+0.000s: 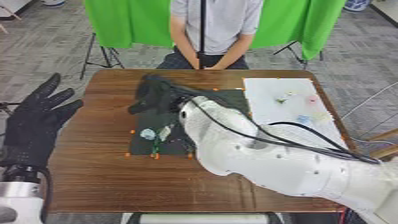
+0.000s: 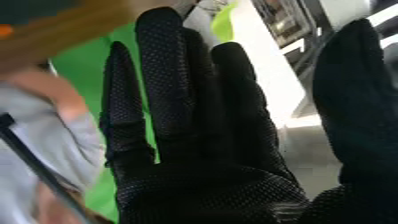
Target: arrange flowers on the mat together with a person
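In the head view, we see the left hand point(image 1: 34, 122) beside the left edge of the brown table point(image 1: 98, 185), palm and fingers spread in an open pose, holding nothing. The right arm point(image 1: 266, 165) crosses the table from the right, and we find its right hand point(image 1: 162, 94) above the far left part of the dark mat point(image 1: 142, 145), somewhat blurred. On the mat's nearer part, left of the arm, we make out pale blue-white flowers point(image 1: 147, 134) with green stems point(image 1: 157, 146) pointing toward the near edge. To the right of the arm lies a white sheet point(image 1: 266, 100), bearing a white flower point(image 1: 284, 97) with some green, a pink flower point(image 1: 312, 99) and a blue flower point(image 1: 303, 119), set apart. Small orange markers point(image 1: 127, 154) dot the mat's border. In the right wrist view, we see the right hand point(image 2: 213, 185) open, its fingers straight and the thumb apart from them, with no flower in its grasp. Past it we see green cloth point(image 2: 84, 62) and the table's edge.
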`<control>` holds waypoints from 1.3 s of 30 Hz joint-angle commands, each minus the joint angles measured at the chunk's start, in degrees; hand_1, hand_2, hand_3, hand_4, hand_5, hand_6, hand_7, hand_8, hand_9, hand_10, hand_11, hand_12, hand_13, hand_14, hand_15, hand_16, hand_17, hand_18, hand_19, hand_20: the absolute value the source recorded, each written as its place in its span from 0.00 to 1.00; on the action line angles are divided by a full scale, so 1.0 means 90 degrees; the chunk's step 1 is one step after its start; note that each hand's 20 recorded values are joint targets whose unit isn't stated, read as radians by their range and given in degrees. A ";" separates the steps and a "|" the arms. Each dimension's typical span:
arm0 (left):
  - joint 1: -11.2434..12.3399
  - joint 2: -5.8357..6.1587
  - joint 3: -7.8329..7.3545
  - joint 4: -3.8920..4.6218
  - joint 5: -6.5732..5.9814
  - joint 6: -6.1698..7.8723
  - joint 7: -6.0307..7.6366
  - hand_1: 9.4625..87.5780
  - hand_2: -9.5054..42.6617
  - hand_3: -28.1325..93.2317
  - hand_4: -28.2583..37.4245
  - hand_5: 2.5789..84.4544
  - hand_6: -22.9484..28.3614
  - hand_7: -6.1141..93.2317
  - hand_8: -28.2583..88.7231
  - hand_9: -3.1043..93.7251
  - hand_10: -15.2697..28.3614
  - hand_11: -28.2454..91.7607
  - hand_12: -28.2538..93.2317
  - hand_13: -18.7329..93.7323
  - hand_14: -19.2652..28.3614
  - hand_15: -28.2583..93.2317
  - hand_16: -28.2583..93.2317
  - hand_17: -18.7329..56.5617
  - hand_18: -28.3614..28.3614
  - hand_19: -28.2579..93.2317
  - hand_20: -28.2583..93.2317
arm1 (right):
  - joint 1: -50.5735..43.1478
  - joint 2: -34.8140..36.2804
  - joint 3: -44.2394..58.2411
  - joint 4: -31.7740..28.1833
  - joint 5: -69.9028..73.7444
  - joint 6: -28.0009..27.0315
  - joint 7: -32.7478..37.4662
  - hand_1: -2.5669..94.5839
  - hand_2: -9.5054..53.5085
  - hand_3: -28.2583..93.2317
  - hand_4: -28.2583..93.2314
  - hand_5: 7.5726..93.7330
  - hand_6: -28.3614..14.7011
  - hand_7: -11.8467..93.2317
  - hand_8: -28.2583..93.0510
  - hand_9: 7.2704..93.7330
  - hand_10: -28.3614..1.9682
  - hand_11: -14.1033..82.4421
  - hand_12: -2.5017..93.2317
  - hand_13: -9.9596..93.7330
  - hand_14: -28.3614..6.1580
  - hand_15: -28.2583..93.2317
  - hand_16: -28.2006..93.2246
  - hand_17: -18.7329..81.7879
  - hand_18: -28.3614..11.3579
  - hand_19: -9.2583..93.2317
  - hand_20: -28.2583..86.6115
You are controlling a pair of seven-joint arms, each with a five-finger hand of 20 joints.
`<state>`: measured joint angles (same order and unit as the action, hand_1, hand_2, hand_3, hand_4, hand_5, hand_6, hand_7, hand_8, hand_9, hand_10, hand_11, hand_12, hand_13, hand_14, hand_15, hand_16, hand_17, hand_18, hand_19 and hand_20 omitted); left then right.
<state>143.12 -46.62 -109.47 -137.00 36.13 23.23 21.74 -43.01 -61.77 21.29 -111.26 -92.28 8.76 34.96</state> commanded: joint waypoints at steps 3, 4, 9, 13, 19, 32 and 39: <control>0.0436 -0.0174 -0.0025 0.0042 -0.0212 0.0126 0.0066 0.14 0.32 0.84 0.04 0.33 0.53 0.17 0.17 0.33 0.69 0.39 0.33 0.35 0.85 0.59 0.19 0.12 0.83 0.55 0.36 | -0.2828 0.1229 0.2741 -0.0646 0.1521 0.0579 -0.1433 0.37 0.05 0.83 0.03 0.51 0.60 0.29 0.12 0.58 0.37 0.35 0.19 0.64 0.40 0.65 0.33 0.39 0.12 0.73 0.29; 0.0435 -0.0130 0.0010 0.0068 -0.0251 0.0125 0.0127 0.14 0.32 0.84 0.04 0.33 0.53 0.16 0.17 0.33 0.69 0.39 0.33 0.35 0.85 0.59 0.19 0.12 0.83 0.55 0.36 | -0.3090 0.1357 0.3019 -0.0657 0.2022 0.0599 -0.1824 0.37 0.05 0.83 0.03 0.50 0.60 0.29 0.12 0.57 0.37 0.35 0.19 0.62 0.40 0.65 0.33 0.38 0.12 0.72 0.29; 0.0516 -0.0156 0.0022 0.0074 -0.0226 0.0108 0.0121 0.14 0.32 0.84 0.04 0.33 0.53 0.16 0.17 0.33 0.69 0.38 0.33 0.34 0.85 0.58 0.19 0.11 0.81 0.53 0.35 | -0.4276 0.1708 0.4070 -0.0651 0.3919 0.1025 -0.3018 0.35 0.07 0.84 0.03 0.49 0.62 0.30 0.12 0.53 0.38 0.34 0.19 0.58 0.37 0.62 0.32 0.35 0.12 0.67 0.31; 0.0546 -0.0154 0.0049 0.0095 -0.0279 0.0112 0.0134 0.13 0.32 0.84 0.04 0.33 0.53 0.16 0.17 0.33 0.69 0.38 0.33 0.34 0.85 0.58 0.19 0.10 0.80 0.51 0.35 | -0.5236 0.1770 0.5032 -0.0791 0.4605 0.0966 -0.3276 0.32 0.10 0.84 0.02 0.48 0.61 0.29 0.13 0.50 0.34 0.32 0.20 0.54 0.34 0.61 0.33 0.33 0.12 0.64 0.35; 0.0692 -0.0105 0.0077 0.0089 -0.0413 0.0221 0.0289 0.13 0.32 0.84 0.04 0.33 0.53 0.16 0.17 0.33 0.69 0.38 0.33 0.34 0.85 0.57 0.19 0.10 0.80 0.52 0.36 | -0.6079 0.1713 0.5841 -0.0960 0.5073 0.0892 -0.3504 0.31 0.10 0.84 0.02 0.46 0.61 0.28 0.13 0.49 0.34 0.32 0.19 0.53 0.32 0.60 0.33 0.32 0.11 0.63 0.36; 0.0668 0.0052 0.0239 0.0124 -0.0526 0.0280 0.0428 0.13 0.32 0.84 0.04 0.33 0.53 0.16 0.17 0.33 0.69 0.38 0.33 0.34 0.85 0.57 0.20 0.10 0.80 0.52 0.36 | -0.6249 0.1577 0.5990 -0.0971 0.5348 0.0808 -0.3599 0.29 0.11 0.84 0.02 0.44 0.61 0.27 0.13 0.48 0.33 0.31 0.20 0.52 0.31 0.60 0.33 0.32 0.10 0.62 0.38; 0.0623 -0.0002 0.0248 0.0121 -0.0473 0.0262 0.0339 0.13 0.32 0.84 0.04 0.33 0.53 0.16 0.17 0.33 0.69 0.38 0.33 0.34 0.85 0.58 0.20 0.10 0.80 0.52 0.36 | -0.6283 0.1551 0.5994 -0.0961 0.5348 0.0930 -0.3521 0.29 0.12 0.84 0.02 0.44 0.61 0.27 0.13 0.48 0.32 0.31 0.20 0.53 0.31 0.61 0.33 0.32 0.09 0.62 0.38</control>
<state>148.20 -46.74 -107.56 -136.25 32.06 25.09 24.98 -99.06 -47.45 75.08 -119.82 -44.63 16.27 3.48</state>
